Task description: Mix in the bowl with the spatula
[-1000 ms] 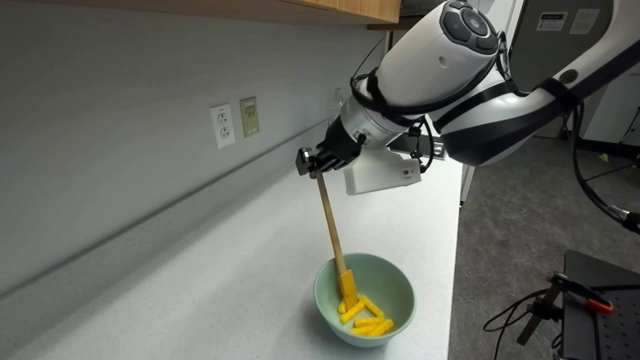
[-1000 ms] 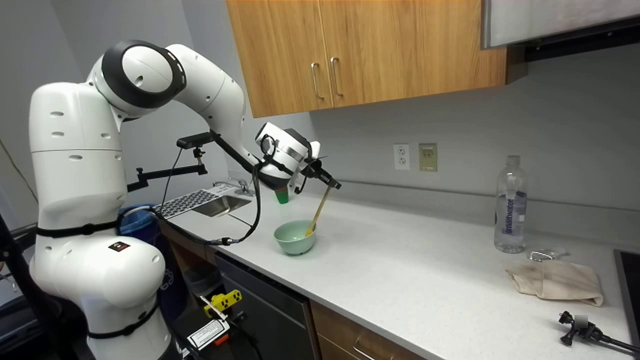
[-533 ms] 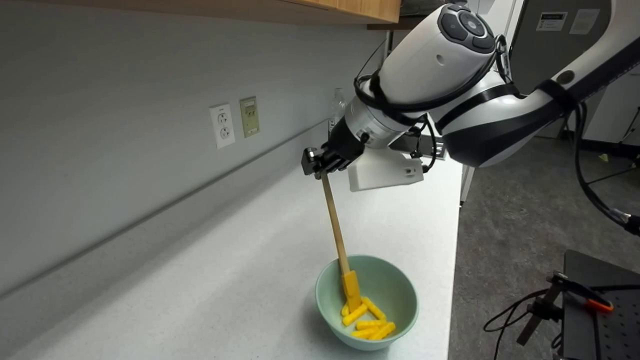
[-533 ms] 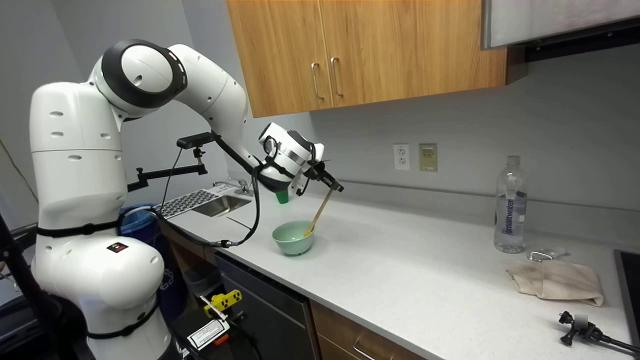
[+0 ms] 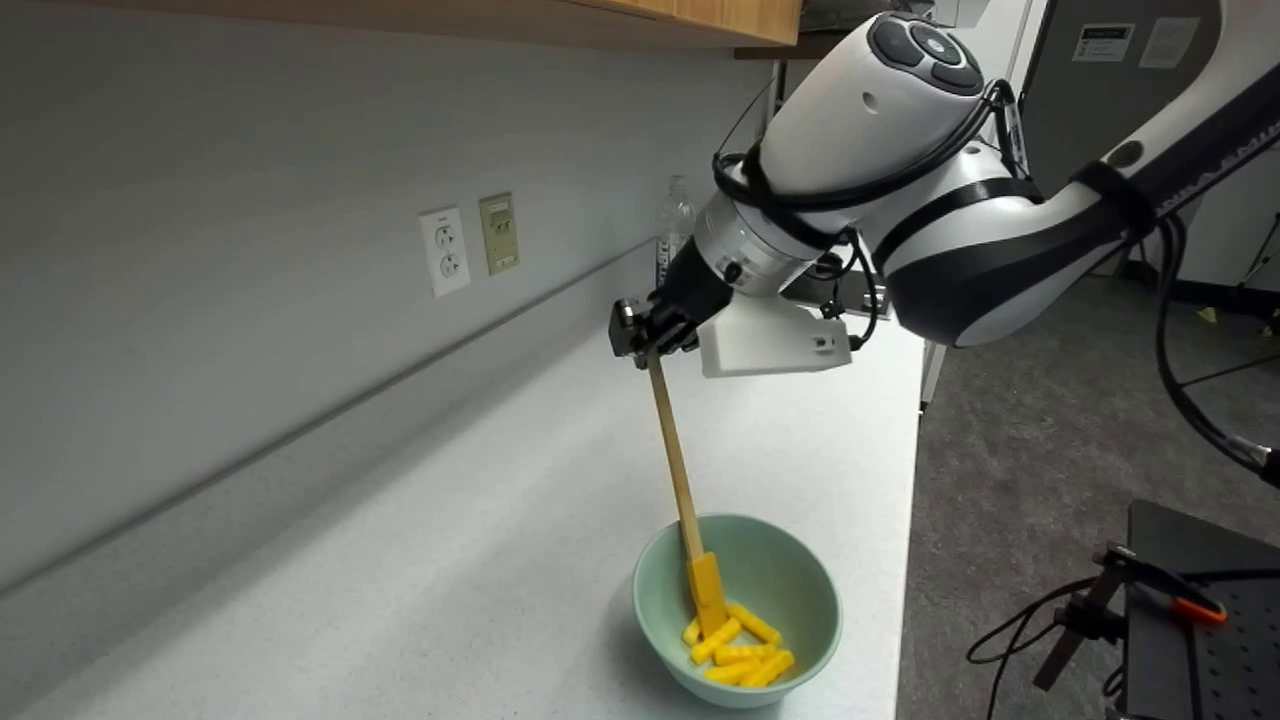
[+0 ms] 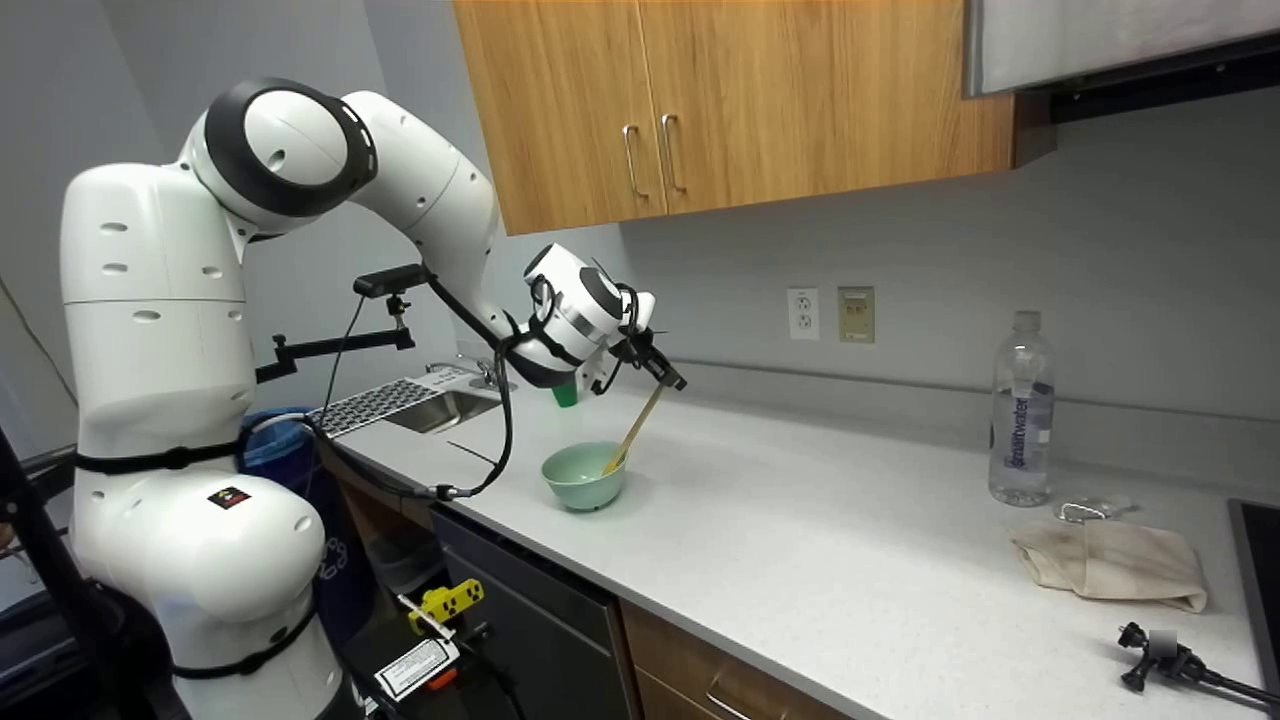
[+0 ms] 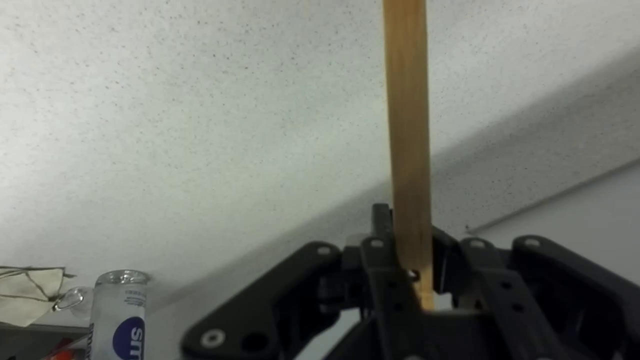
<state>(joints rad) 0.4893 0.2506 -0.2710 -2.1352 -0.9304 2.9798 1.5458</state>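
"How does the gripper (image 7: pixel 413 231) sit?"

"Clamped on the wooden handle (image 7: pixel 409 125) of the spatula (image 5: pixel 676 460), below and right of centre in the wrist view."

"And the blade (image 5: pixel 707 597)?"

"Down among yellow pieces (image 5: pixel 742 653) in the bowl (image 5: pixel 788 582), at lower centre of an exterior view. The handle crosses the far rim; whether they touch, I can't tell."

"Further out?"

"White counter (image 6: pixel 800 560) beneath; in an exterior view, a water bottle (image 6: pixel 1020 430) and a cloth (image 6: pixel 1110 562) toward the right."

Wide lane over the tabletop (image 6: pixel 800 560) between bowl (image 6: pixel 580 493) and water bottle (image 6: pixel 1022 420). Slanting spatula (image 5: pixel 676 450) crosses one side of the bowl's mouth; opposite side open from above. Long edge bounded by wall (image 5: pixel 250 250); upper cabinet (image 6: pixel 780 100) overhangs.
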